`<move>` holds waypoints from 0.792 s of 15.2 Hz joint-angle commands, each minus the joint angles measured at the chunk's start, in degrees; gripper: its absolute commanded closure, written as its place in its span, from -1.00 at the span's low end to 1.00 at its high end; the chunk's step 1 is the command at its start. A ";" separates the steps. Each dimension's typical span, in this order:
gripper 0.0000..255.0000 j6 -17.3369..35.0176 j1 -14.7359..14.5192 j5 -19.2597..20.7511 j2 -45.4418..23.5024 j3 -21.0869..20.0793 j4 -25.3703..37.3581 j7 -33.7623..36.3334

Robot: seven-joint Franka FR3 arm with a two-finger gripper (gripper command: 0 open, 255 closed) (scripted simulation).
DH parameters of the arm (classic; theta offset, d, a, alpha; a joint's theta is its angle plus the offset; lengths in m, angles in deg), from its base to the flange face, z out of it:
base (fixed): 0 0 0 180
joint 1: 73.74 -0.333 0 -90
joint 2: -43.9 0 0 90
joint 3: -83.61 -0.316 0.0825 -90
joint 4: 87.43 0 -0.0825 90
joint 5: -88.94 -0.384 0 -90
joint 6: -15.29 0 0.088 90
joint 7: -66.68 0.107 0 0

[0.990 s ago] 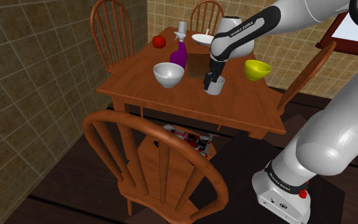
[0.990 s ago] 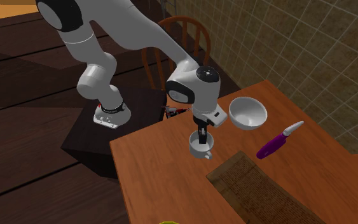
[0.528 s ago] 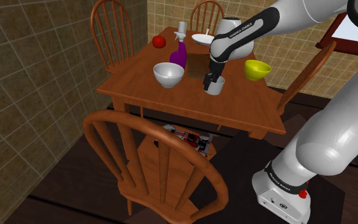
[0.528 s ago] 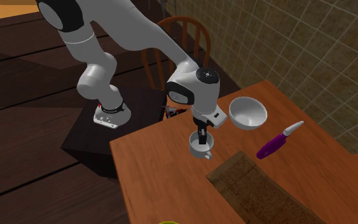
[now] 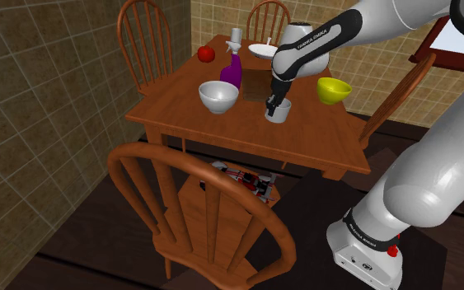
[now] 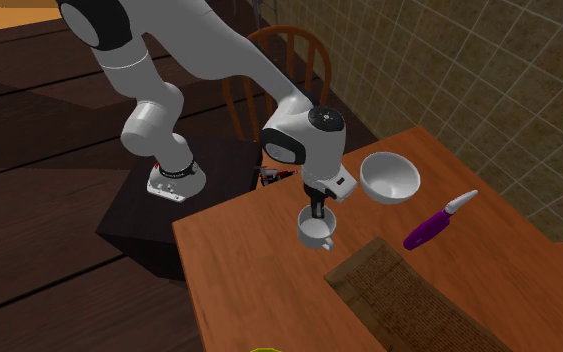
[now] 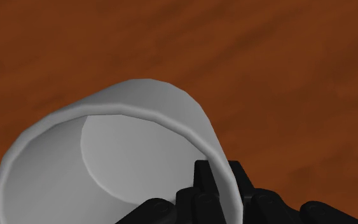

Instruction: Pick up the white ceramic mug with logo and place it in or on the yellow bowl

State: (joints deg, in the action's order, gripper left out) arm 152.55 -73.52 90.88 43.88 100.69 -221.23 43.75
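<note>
Over the table, upright white mug, mouth skyward, wall clasped by gripper.

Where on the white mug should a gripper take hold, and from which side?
Grip the mug by its thin side wall at the rim, coming straight down from above, one finger inside and one outside. It stands upright on the table, mouth open upward, and the gripper clasps that wall so.

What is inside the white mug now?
One black finger of the gripper, pinching the wall of the mug from within; otherwise a bare pale floor. The fingers cover the near inner wall.
</note>
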 commanded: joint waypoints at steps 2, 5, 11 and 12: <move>1.00 0.00 0.00 0.00 -0.02 0.00 -0.01 0.00; 1.00 -1.56 -0.01 0.39 1.03 -0.01 0.55 0.25; 1.00 -6.28 -0.03 1.31 3.84 -0.15 2.55 0.86; 1.00 -7.06 -0.03 1.43 4.27 -0.18 2.93 0.94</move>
State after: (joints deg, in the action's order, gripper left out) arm 146.42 -73.57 92.11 47.52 100.54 -218.61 44.59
